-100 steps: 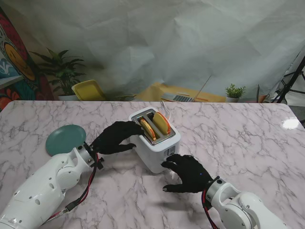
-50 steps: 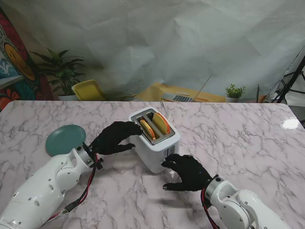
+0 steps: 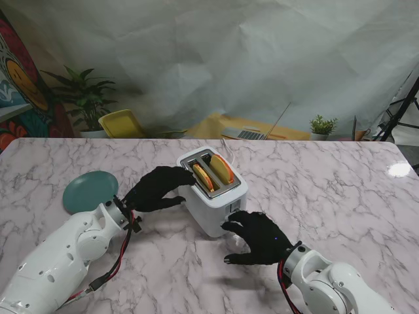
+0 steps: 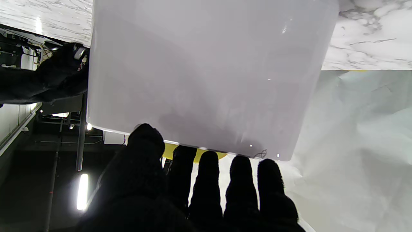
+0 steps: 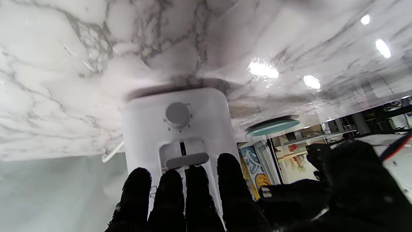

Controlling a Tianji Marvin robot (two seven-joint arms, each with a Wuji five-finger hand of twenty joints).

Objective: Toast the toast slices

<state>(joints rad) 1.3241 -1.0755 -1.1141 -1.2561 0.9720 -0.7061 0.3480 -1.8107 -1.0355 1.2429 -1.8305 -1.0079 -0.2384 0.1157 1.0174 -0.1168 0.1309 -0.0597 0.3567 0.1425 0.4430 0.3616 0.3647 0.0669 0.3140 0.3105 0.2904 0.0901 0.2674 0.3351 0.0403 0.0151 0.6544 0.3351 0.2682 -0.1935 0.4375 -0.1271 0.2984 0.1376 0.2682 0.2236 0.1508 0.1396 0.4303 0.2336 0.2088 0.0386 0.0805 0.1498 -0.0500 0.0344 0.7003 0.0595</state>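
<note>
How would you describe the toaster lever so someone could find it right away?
On the marble table stands a white toaster with two slices in its slots. On its end face nearest me, by the right hand, runs a vertical slot. The lever is the flat grey bar across that slot, unlike the round grey dial beside it.

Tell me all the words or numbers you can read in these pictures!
None can be read.
toaster: the little marks around its dial are too small and blurry to read.
Colourful wall painting: shapes only, no letters I can make out.
teal plate: plain, no writing.
</note>
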